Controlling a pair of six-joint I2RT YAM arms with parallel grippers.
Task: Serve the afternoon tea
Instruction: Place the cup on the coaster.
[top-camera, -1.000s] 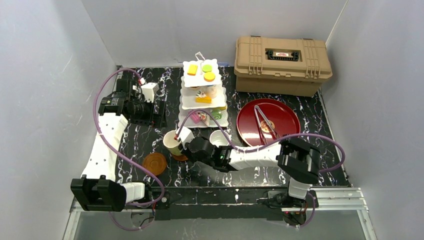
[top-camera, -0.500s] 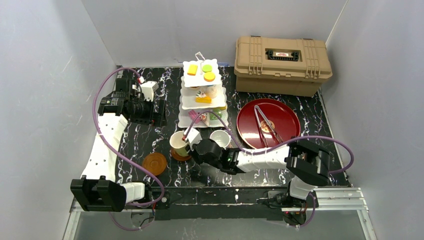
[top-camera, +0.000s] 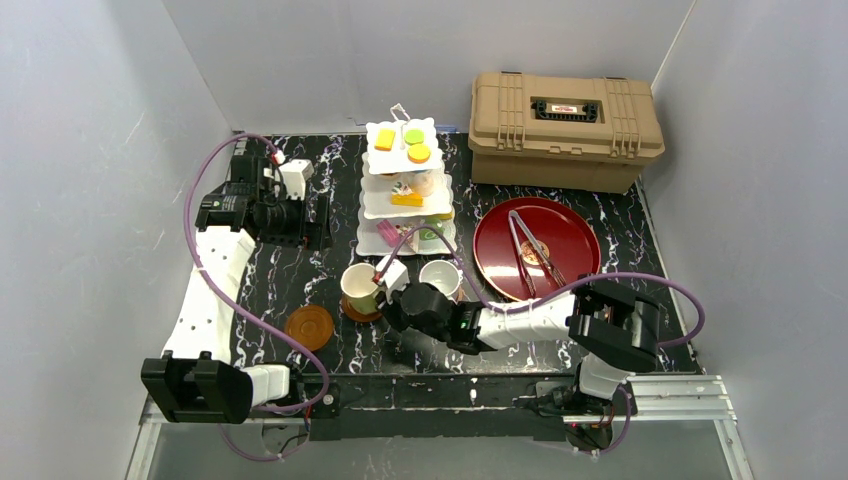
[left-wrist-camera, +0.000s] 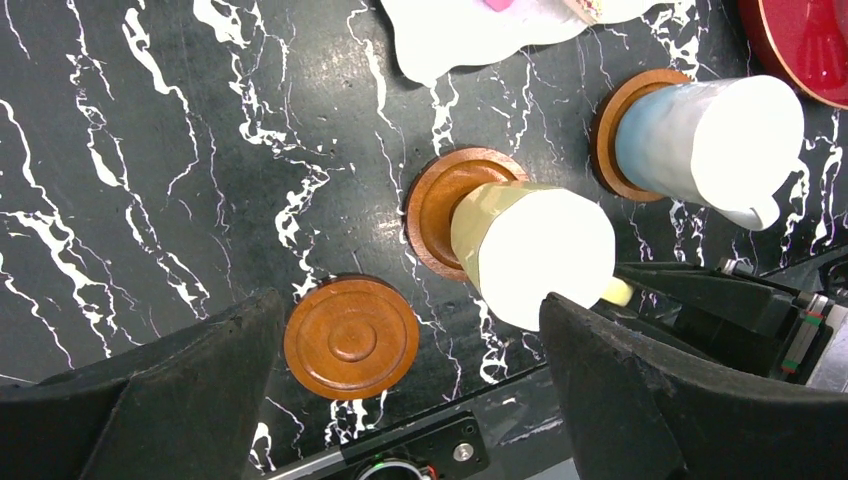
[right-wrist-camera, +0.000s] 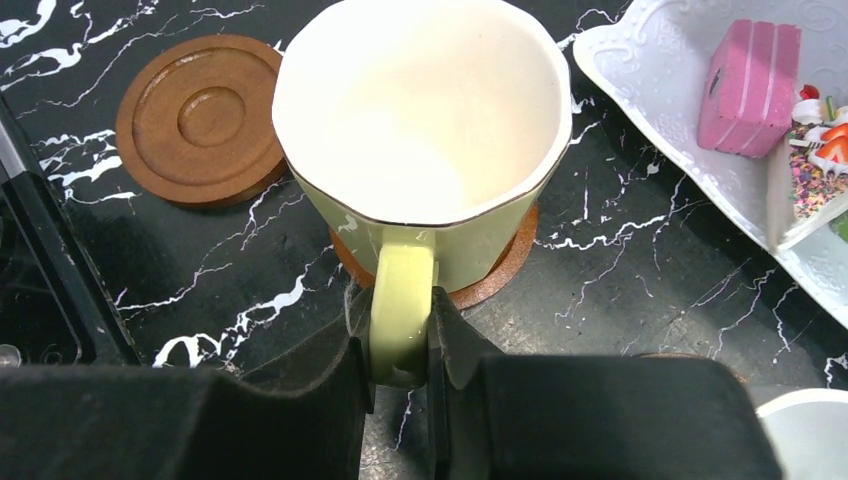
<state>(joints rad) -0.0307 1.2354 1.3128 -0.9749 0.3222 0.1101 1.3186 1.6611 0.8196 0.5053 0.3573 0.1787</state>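
The pale yellow-green mug (top-camera: 358, 285) stands upright over a round brown coaster (top-camera: 361, 310), empty inside. My right gripper (right-wrist-camera: 400, 350) is shut on the mug's handle (right-wrist-camera: 400, 300) from the near side. The white mug (top-camera: 440, 277) stands on its own coaster (left-wrist-camera: 612, 120) just to the right. A spare coaster (top-camera: 309, 326) lies bare to the left of the green mug. The white three-tier cake stand (top-camera: 408, 190) holds colourful pastries behind the mugs. My left gripper (left-wrist-camera: 410, 400) hangs open high over the spare coaster, holding nothing.
A red round tray (top-camera: 570, 235) with tongs (top-camera: 528, 245) lies right of the stand. The tan ribbed case (top-camera: 565, 125) sits at the back right. A pink cake (right-wrist-camera: 750, 85) rests on the stand's bottom tier (right-wrist-camera: 660, 150), close to the green mug.
The right gripper has carried the yellow-green mug a little to the right, centring it over its coaster, then held still. The left arm has not moved.
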